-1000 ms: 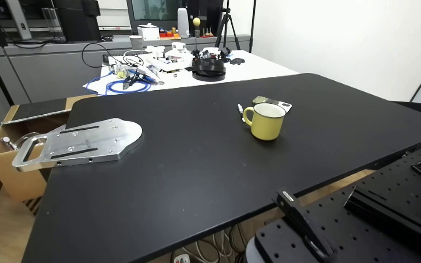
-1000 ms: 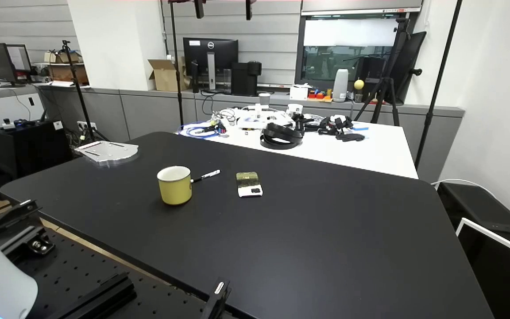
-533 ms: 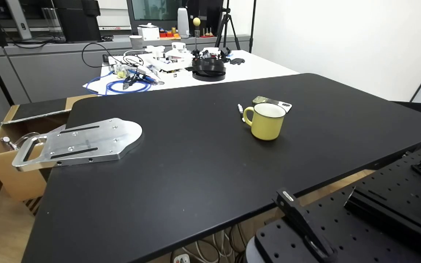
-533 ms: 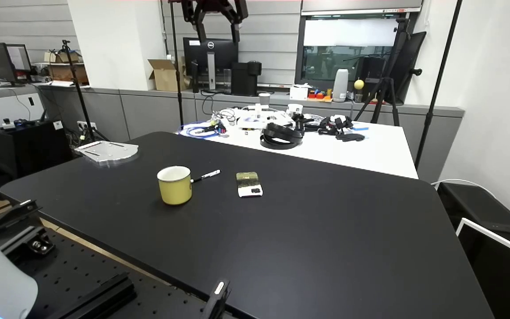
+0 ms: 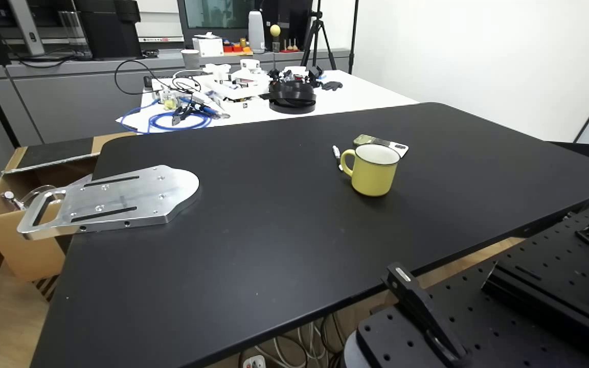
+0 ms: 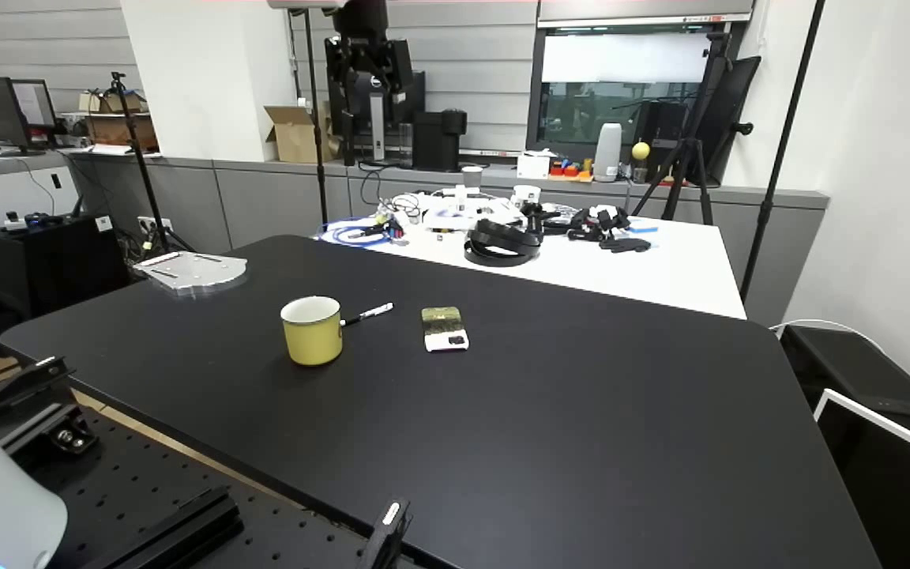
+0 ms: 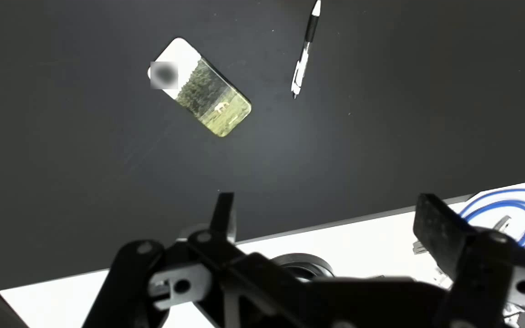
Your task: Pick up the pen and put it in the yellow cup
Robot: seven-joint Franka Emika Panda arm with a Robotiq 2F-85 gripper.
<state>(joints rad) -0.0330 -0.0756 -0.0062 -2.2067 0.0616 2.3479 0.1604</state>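
Wrist view has the gripper [image 7: 326, 216] spread wide, holding nothing, the pen [image 7: 306, 50] lying on the table [image 7: 84, 159]. In both exterior views, and only there, the yellow cup [image 6: 312, 338] stands near it!

The pincer [image 7: 324, 212] hung pointing downward, its two fingers [image 7: 223, 218] well apart with a wide gap between them. In an exterior view its black body [image 6: 362, 17] stood upright over the fingers, and a pale bit of the arm [image 6: 305, 3] showed above the pincer, cut off at the view's top. Well below the pincer sat the arm's rounded base [image 6: 1, 482], partly lit blue.
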